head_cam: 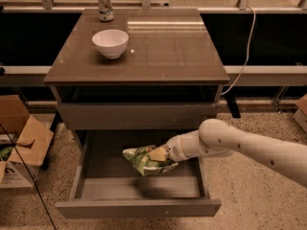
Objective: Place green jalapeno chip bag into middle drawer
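The green jalapeno chip bag [146, 160] is held over the floor of the open middle drawer [139, 208], a wide shallow grey drawer pulled out low at the front of the cabinet. My gripper [159, 155] reaches in from the right on its white arm and is shut on the bag's right end. The bag hangs a little above the drawer floor and casts a shadow on it. One tan finger shows in front of the bag.
A white bowl [110, 42] and a green-and-white drink can [104, 5] stand on the cabinet top [168, 47]. A shut drawer with a taller front [139, 116] is above the open one. Cardboard boxes [21, 143] stand on the floor at left. A cable [247, 47] hangs at right.
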Motion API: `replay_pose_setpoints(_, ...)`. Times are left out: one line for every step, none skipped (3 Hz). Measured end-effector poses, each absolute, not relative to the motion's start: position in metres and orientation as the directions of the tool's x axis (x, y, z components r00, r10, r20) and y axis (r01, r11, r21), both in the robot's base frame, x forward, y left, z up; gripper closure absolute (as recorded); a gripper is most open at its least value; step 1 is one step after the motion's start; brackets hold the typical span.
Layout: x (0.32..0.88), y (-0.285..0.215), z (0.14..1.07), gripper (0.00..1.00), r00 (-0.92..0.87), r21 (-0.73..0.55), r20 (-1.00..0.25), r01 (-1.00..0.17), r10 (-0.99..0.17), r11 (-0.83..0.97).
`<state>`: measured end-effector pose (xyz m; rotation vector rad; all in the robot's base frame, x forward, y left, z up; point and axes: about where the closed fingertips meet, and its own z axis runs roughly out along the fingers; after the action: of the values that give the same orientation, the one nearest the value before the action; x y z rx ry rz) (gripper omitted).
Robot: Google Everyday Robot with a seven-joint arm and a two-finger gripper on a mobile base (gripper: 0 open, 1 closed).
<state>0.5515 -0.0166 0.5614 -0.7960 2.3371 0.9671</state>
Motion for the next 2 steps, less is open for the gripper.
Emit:
replay_pose_setpoints(0.552,-0.025,0.521,1.0,-0.765,0.517,-0.57,-0.617,-0.299,0.594)
replay_pose_setpoints(0.55,-0.032,0.485,0.83,-0.812,0.557,-0.514,-0.561,-0.277,0.612)
